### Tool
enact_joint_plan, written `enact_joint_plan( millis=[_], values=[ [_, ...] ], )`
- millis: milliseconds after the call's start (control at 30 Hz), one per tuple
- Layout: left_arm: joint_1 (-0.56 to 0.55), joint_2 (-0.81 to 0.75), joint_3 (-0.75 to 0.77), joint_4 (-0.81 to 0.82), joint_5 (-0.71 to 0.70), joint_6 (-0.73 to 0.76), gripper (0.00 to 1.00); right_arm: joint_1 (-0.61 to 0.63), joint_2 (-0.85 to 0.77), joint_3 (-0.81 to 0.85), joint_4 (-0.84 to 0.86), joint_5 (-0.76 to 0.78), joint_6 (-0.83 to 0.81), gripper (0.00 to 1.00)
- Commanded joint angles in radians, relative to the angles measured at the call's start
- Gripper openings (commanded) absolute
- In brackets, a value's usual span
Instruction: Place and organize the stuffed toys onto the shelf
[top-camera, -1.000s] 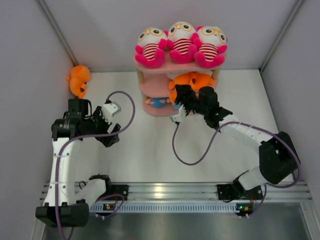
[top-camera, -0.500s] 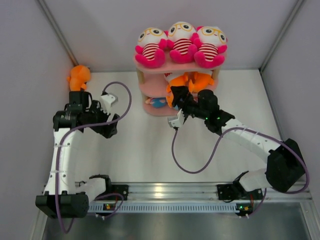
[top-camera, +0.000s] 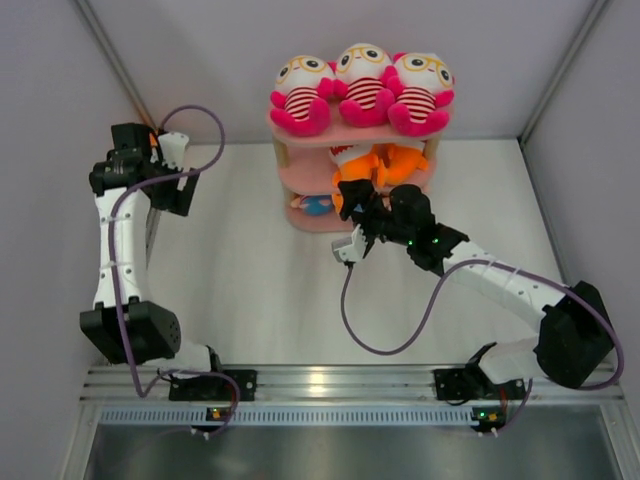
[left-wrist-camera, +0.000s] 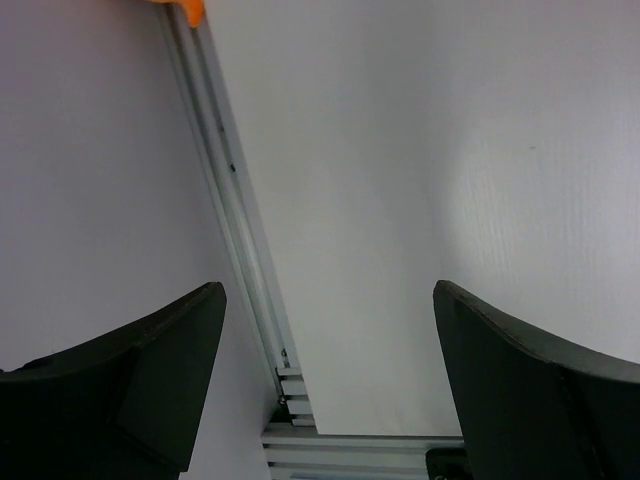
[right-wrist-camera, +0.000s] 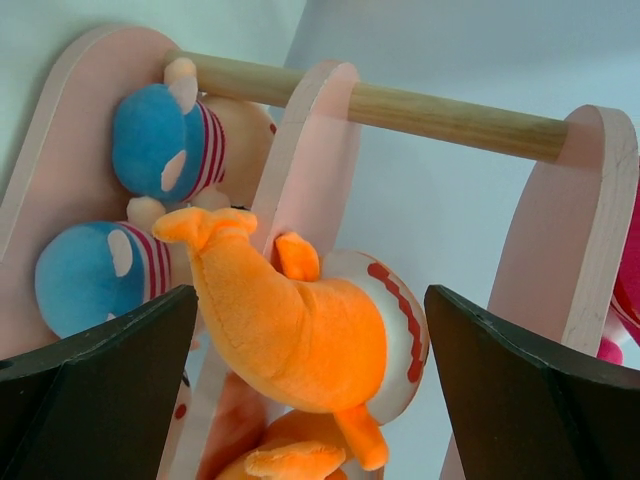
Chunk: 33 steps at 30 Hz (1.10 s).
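Right claw (right-wrist-camera: 310, 295) is at the shelf (top-camera: 298, 178), mid tier, fingers spread wide. An orange shark (right-wrist-camera: 300, 330) lies between them on the pink board w/ no pad touching it, so it looks let go. A 2nd orange plush sits just below it. Blue dolls (right-wrist-camera: 160, 140) are on the bottom tier and the 3 glasses toys (top-camera: 365, 85) line the top.

To finish well: back straight out and keep the fingers wide so nothing snags the tail. Nudge only if it sits crooked.

Left claw (left-wrist-camera: 327, 300) is also spread and empty, up in the far-left corner. The wrist cam sees wall and rail, plus an orange sliver (left-wrist-camera: 188, 10) at the top edge, prob. the last shark. It needs to tip down and centre that orange before closing. The wall is v. close, so go slow.

Vs 1 s ago: the left arm has swung from mid tabletop (top-camera: 260, 280) out to the corner, and its wrist now covers the shark that was in plain view. The right arm has moved only a little, its claw still at the shelf front.
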Motion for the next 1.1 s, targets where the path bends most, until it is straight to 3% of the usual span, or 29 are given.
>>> enact_joint_plan(
  millis=[0,133,400,533,733,900,1067],
  values=[
    [0.098,0.069,0.112,0.036,-0.033,-0.004,0.90,0.008,-0.065,0.064,-0.017,-0.046,0.055,0.96],
    [0.153,0.223,0.230,0.036,-0.062,-0.020,0.89,0.008,-0.101,0.070,-0.034,-0.093,0.082,0.97],
    [0.161,0.446,0.372,0.116,-0.096,-0.086,0.87,0.019,-0.180,0.133,-0.103,-0.164,0.201,0.99],
    [0.214,0.650,0.516,0.124,0.025,-0.183,0.86,0.024,-0.211,0.142,-0.055,-0.185,0.282,0.99],
    [0.228,0.854,0.659,0.152,0.019,-0.237,0.83,0.044,-0.250,0.144,-0.054,-0.187,0.355,0.99],
    [0.215,0.917,0.659,0.243,-0.010,-0.260,0.84,0.090,-0.256,0.154,-0.054,-0.104,0.379,1.00],
    [0.215,1.000,0.678,0.367,-0.149,-0.300,0.86,0.145,-0.243,0.153,-0.026,0.009,0.381,0.99]
  ],
)
